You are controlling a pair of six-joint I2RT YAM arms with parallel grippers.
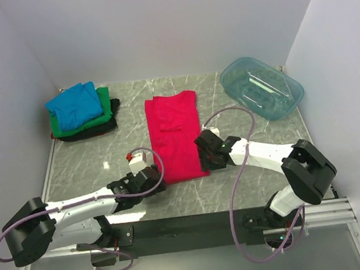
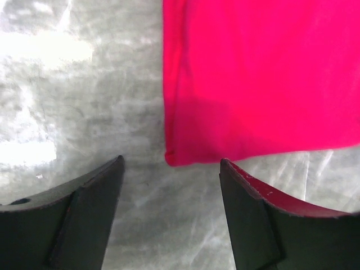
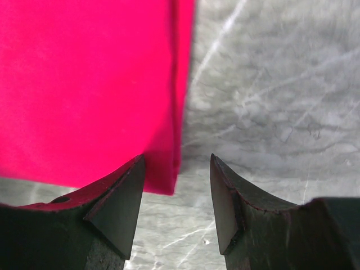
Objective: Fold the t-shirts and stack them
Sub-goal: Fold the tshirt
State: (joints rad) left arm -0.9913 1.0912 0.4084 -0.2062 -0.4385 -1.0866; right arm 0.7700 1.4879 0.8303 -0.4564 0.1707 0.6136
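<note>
The left gripper (image 2: 171,169) is seen with its fingers spread wide and nothing held between them. It is set low over the table (image 1: 126,115) at the near left corner of the red-pink t-shirt (image 2: 264,79), and that corner lies just ahead of the gap between the fingers. The right gripper (image 3: 176,163) is likewise spread and empty. It is placed at the shirt's near right corner, with the folded side edge running into the gap. One finger (image 3: 121,197) overlaps the cloth in the wrist view, though whether the cloth is actually touched cannot be judged.

From above, the red-pink t-shirt (image 1: 175,135) is seen laid flat in the middle of the table as a long narrow strip, apparently with its sides folded in. Its near end lies between the two grippers.

At the far left corner a stack is found: the blue t-shirt (image 1: 74,106) on top, the green t-shirt (image 1: 105,107) under it and the black t-shirt (image 1: 92,130) at the bottom. A clear teal tub (image 1: 262,89) is set at the far right, well apart from the shirts.
</note>
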